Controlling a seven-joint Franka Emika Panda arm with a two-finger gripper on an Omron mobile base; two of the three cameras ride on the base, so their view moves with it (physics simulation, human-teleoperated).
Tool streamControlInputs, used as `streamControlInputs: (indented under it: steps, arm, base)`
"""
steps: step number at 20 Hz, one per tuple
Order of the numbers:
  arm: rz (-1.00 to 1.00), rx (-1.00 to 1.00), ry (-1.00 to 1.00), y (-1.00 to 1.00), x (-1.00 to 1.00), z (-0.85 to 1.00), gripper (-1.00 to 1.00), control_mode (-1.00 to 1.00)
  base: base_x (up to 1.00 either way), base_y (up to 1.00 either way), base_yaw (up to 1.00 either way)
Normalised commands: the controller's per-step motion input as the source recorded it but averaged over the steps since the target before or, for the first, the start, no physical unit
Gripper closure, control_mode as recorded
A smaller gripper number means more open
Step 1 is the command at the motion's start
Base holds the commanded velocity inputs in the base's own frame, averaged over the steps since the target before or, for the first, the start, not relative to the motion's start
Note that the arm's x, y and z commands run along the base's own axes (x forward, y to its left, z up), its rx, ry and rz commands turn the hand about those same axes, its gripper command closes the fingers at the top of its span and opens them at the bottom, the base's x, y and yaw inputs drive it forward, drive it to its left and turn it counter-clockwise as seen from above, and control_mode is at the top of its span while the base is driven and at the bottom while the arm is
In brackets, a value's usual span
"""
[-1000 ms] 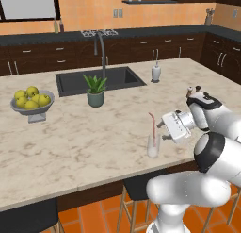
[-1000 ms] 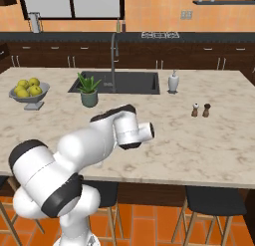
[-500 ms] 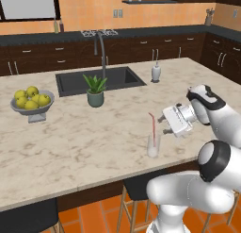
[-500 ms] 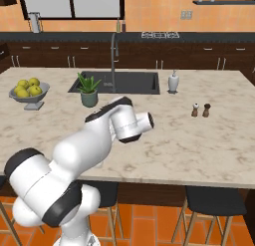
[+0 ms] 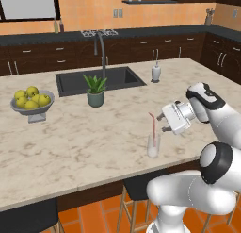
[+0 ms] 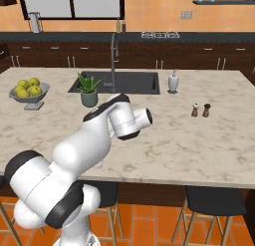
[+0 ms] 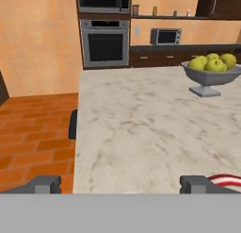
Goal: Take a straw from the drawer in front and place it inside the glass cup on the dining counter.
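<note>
Beige marble dining counter [image 5: 70, 142] is filling a simulated kitchen w/ dark cabinets and orange walls behind. White robot arm is holding its claw [image 5: 163, 122] sideways above the counter's near edge, fingers spread wide and gripping nothing. Just beside the claw, on the side it's facing, the glass cup [image 5: 153, 145] is standing upright on the marble w/ the straw [image 5: 152, 127] sitting inside it, striped red-pink and white, its bent tip poking above the rim close to the fingers, not touching. In the hand view the straw's bent tip [image 7: 225, 179] is showing right next to one dark fingertip. Farther out past the cup, a potted plant [image 5: 95, 90] is standing by the dark sink [image 5: 100, 80], and a grey bowl of yellow-green fruit [image 5: 31, 102] is sitting well apart. Soap dispenser [image 5: 156, 72] is standing beyond the claw, near the sink.
</note>
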Motion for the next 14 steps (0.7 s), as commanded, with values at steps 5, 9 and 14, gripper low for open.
streamControlInputs:
  steps: [5, 9, 14]
  arm:
    - [0.00, -0.01, 0.00, 0.00, 0.02, 0.00, -1.00, -1.00]
    - [0.00, -0.03, 0.00, 0.04, 0.00, -0.02, -1.00, -1.00]
    - [0.00, -0.02, 0.03, 0.05, 0.11, -0.14, -1.00, -1.00]
  base:
    - [0.00, 0.00, 0.00]
    - [0.00, 0.00, 0.00]
    - [0.00, 0.00, 0.00]
